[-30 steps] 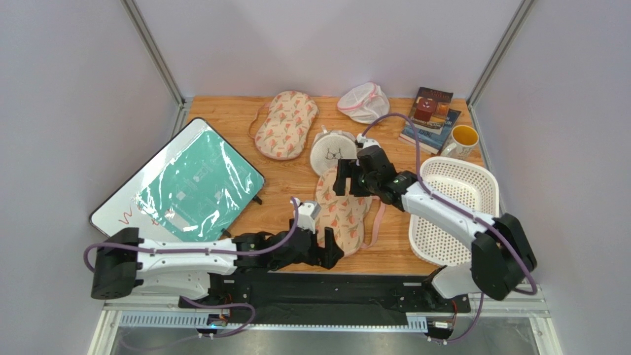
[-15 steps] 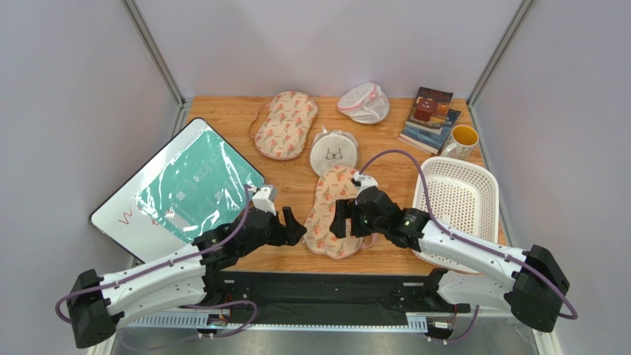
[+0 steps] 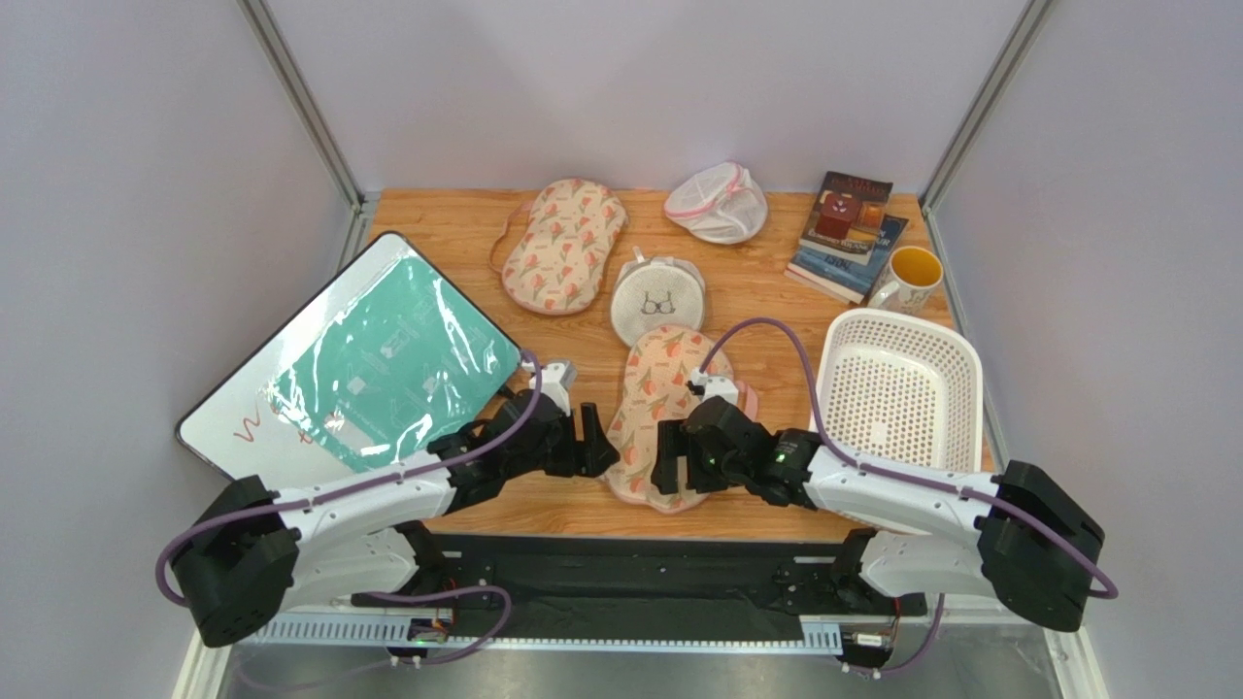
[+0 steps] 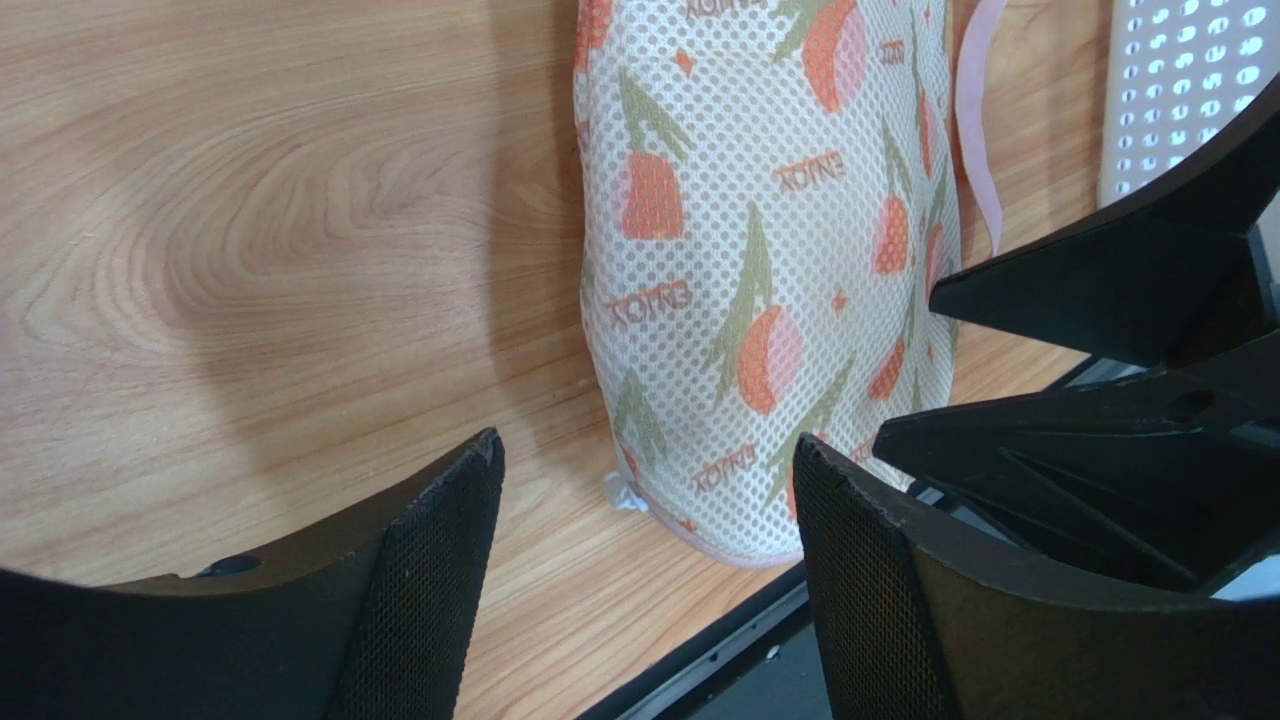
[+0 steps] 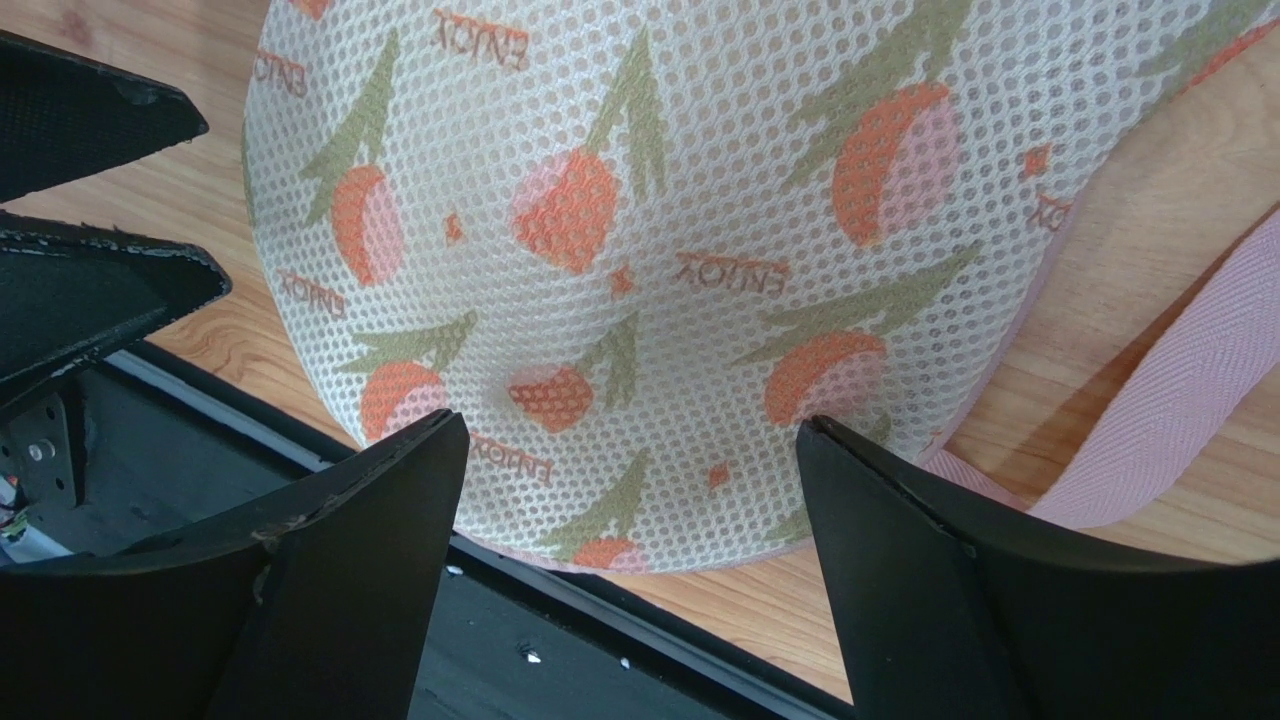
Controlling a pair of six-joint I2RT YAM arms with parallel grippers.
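One tulip-print mesh bag [image 3: 664,415] lies flat on the wooden table [image 3: 452,233], its near end at the front edge, between the two grippers. A pink strap [image 5: 1187,405] trails from its right side onto the wood.

The right gripper [image 3: 665,457] sits over the bag's near end with its fingers spread wide. The wrist view shows the mesh filling the gap between them, but whether the tips touch the fabric cannot be told. The left gripper [image 3: 595,441] is just beside the bag's left edge, also open, one finger over bare wood and the other toward the mesh. Neither holds anything.

To the right of the bag stands a white perforated basket [image 3: 897,408]. To the left lies a whiteboard [image 3: 234,415] with a green sheet [image 3: 387,364] on it. Farther back are a round mesh pouch [image 3: 658,302], a second tulip-print bag [image 3: 566,243], a crumpled white net bag [image 3: 718,201], stacked books [image 3: 846,219] and a yellow mug [image 3: 914,271].
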